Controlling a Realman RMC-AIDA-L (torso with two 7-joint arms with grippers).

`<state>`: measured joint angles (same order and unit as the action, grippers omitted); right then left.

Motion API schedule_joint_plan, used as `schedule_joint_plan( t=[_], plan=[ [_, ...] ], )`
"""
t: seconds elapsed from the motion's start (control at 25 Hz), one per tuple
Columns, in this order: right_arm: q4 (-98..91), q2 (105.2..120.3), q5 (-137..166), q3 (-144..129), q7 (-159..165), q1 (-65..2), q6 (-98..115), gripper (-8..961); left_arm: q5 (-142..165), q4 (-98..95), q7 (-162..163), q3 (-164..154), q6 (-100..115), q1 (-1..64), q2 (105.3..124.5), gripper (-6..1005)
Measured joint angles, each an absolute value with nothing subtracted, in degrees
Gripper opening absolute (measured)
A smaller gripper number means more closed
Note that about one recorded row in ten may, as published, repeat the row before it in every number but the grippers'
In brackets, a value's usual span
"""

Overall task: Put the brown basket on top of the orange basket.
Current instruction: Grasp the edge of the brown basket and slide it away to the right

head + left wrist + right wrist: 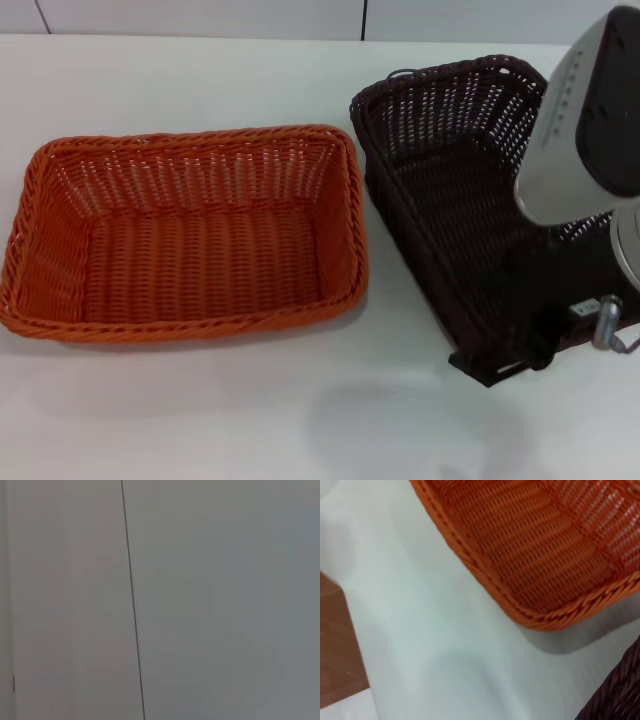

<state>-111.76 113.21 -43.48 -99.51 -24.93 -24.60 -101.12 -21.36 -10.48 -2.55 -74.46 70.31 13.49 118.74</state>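
Right gripper [520, 360] at lower right of head view, clamped on near rim of brown basket [450, 190], basket tilted at right, orange basket [190, 235] flat at centre left on white table [200, 80], left gripper unseen.

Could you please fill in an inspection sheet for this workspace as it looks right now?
Surface: white table, bare around the baskets.
Orange basket: sits flat on the table on the robot's left side, empty, opening up.
Brown basket: to the right of the orange one, tilted, its near end off the table; a shadow lies on the table below it.
Clutter: nothing seen.
Right gripper: at the brown basket's near rim; the arm's housing hides most of it, so the grip cannot be judged.
Left gripper: not in view; its wrist camera faces a plain pale panel.
Cables: nothing seen.
Surroundings: pale wall panels behind the table; brown floor beside the table's edge.
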Motion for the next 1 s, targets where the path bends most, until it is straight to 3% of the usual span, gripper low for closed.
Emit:
schedule_joint_plan(
  t=[0.28,0.56,1.0],
  plan=[
    [-114.88,112.66,-43.18,-100.93,-24.81,-22.46,-101.14,816,-21.36,-10.43,-2.55,-74.44,70.13,13.49,118.74,765],
    [-114.73,111.20,-42.65,-101.15,-24.68,-20.97,-101.27,816,-21.36,-10.35,-2.55,-74.44,69.70,13.90,118.74,765],
    [-110.26,110.60,-38.34,-103.13,-25.52,-21.94,-101.16,815,-21.59,-10.37,-1.98,-74.44,69.69,13.98,118.81,766]
  ],
)
